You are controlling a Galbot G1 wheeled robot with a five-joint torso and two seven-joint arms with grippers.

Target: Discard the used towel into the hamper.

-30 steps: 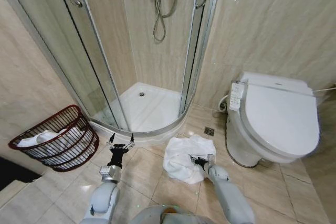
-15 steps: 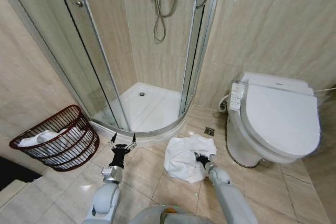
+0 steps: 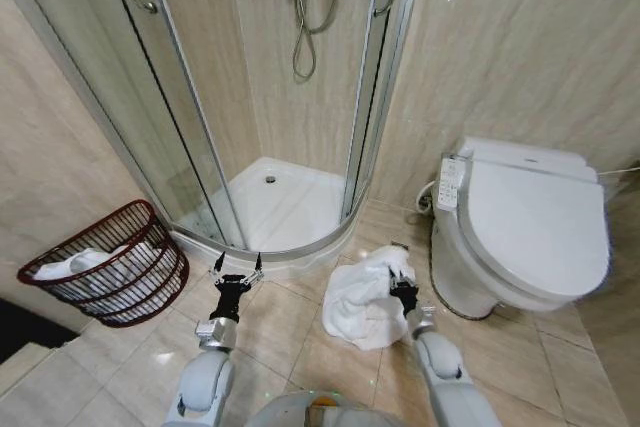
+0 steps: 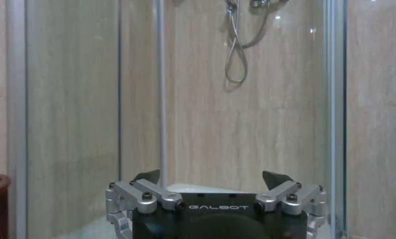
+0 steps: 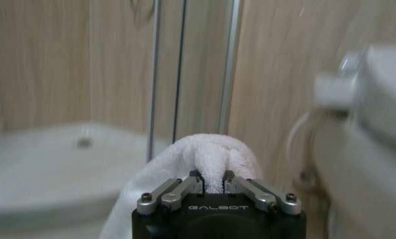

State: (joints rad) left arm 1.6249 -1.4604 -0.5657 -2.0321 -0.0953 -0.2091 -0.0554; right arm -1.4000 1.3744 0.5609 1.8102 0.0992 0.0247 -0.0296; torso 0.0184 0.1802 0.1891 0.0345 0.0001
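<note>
Even, bright indoor light, soft shadows; faint glare streaks on the shower glass (image 3: 170, 127) and a sheen on the floor tiles (image 3: 270, 332). Head view bends straight lines towards its edges. Right wrist view: toilet (image 5: 377, 124) and shower tray (image 5: 45, 159) out of focus, towel (image 5: 208, 154) sharp.

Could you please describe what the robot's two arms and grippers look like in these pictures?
Both arms are smooth, rounded, pale grey-white shells ending in silver metal wrists. The left gripper and right gripper match: a black body lettered GALBOT in white, silver metal linkages with dark bolts, and dark fingertips. No loose cables show.
</note>
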